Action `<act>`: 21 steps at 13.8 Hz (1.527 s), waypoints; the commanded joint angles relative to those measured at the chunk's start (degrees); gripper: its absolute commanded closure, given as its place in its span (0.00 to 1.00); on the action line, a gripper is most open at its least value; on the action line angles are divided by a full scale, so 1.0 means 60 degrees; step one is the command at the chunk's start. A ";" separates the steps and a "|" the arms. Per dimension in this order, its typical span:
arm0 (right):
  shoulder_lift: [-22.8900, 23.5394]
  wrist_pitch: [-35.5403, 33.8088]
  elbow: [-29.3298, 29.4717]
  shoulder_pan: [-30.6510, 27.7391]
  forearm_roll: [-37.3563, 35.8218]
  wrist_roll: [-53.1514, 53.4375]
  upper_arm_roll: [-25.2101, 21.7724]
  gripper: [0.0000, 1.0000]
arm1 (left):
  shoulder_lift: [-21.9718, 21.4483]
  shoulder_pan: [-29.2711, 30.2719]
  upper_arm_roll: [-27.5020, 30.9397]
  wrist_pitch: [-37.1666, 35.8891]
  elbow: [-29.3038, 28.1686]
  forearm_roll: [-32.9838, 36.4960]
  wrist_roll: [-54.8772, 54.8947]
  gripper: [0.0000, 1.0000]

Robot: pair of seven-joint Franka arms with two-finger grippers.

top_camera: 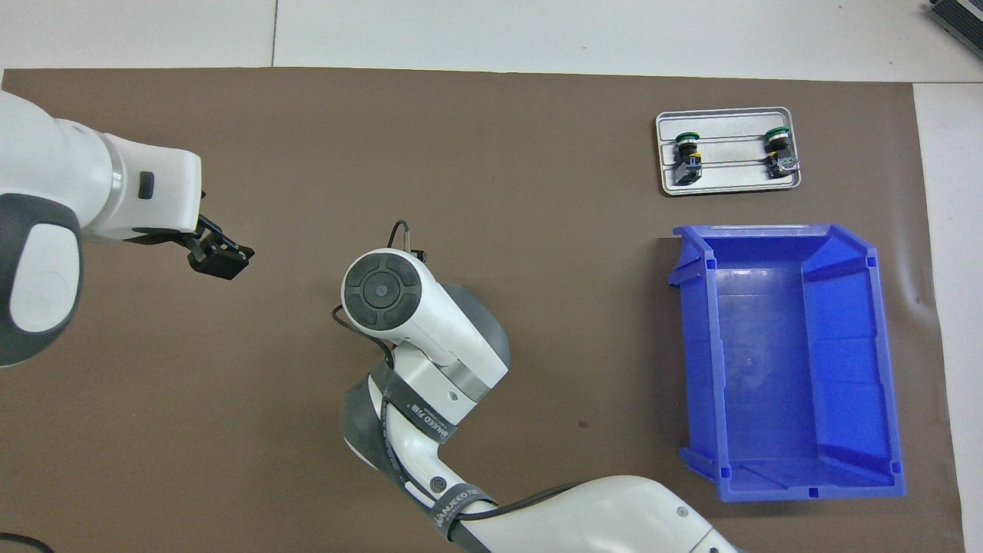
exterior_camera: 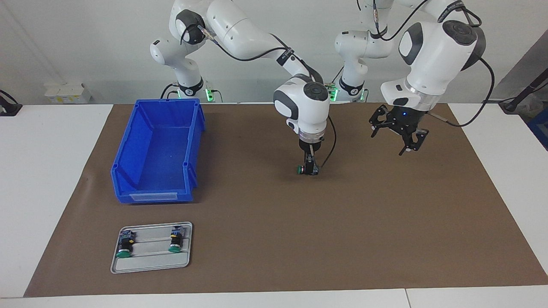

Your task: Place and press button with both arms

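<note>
As the facing view shows it, the right gripper (exterior_camera: 309, 167) hangs straight down over the middle of the brown mat (exterior_camera: 299, 235) on the worktop (exterior_camera: 43, 179), its jaws open over the button (exterior_camera: 305, 169). The button lies sideways: a small green cap points toward the right arm's end of the worktop, with a dark body beside it. It sits low, just above the mat or touching it; which of the two cannot be told. The left gripper (exterior_camera: 400, 136) hovers over the mat toward the left arm's end, its jaws spread wide and holding nothing. A blue bin (exterior_camera: 158, 149) stands toward the right arm's end, and farther from the robots a grey tray (exterior_camera: 152, 265) carries two more buttons (exterior_camera: 125, 246) lying on their sides, green caps pointing away from the robots.

From overhead, the right arm's wrist (top_camera: 399, 307) covers its gripper and the button. The left gripper (top_camera: 219, 257) shows over bare mat (top_camera: 499, 153). The tray (top_camera: 729, 184) with its two buttons (top_camera: 687, 150) lies just farther from the robots than the bin (top_camera: 791, 476).
</note>
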 commanded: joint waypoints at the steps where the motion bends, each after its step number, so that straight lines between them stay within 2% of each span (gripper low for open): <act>1: -0.1270 -0.0131 -0.1043 -0.0552 0.0225 -0.0619 0.0113 0.05 | 0.0192 -0.0726 0.0111 0.0786 -0.0524 -0.0107 0.1122 0.00; 4: -0.2502 -0.0189 -0.2041 -0.1168 0.0240 -0.1979 0.0113 0.04 | 0.0691 -0.1634 0.0111 0.1342 -0.0611 -0.0122 0.1520 0.00; 8: -0.3221 -0.0788 -0.2146 -0.2046 0.0225 -0.3925 0.0098 0.03 | 0.1247 -0.2499 0.0154 0.1887 -0.0685 0.0024 0.1566 0.00; 10: -0.3587 -0.1112 -0.2175 -0.2617 0.0225 -0.5054 0.0112 0.03 | 0.1672 -0.3098 0.0169 0.1872 -0.0714 0.1029 0.1566 0.00; 13: -0.4187 -0.1550 -0.2219 -0.3437 0.0239 -0.6708 0.0113 0.03 | 0.1703 -0.3291 0.0140 0.2032 -0.1255 0.1065 0.1537 0.00; 14: -0.4320 -0.1784 -0.2233 -0.3672 0.0240 -0.7411 0.0113 0.03 | 0.1732 -0.3306 0.0140 0.2410 -0.1445 0.1065 0.1493 0.00; 16: -0.4555 -0.2296 -0.2277 -0.4053 0.0240 -0.9254 0.0113 0.03 | 0.1950 -0.3408 0.0140 0.3275 -0.1885 0.1065 0.1289 0.00; 18: -0.4804 -0.2707 -0.2277 -0.4507 0.0240 -1.1129 0.0113 0.03 | 0.2214 -0.3438 0.0125 0.3512 -0.1959 0.1065 0.1010 0.00; 21: -0.5141 -0.2972 -0.2277 -0.5151 0.0240 -1.3855 0.0113 0.02 | 0.2215 -0.3438 0.0125 0.3644 -0.2178 0.1050 0.0980 0.00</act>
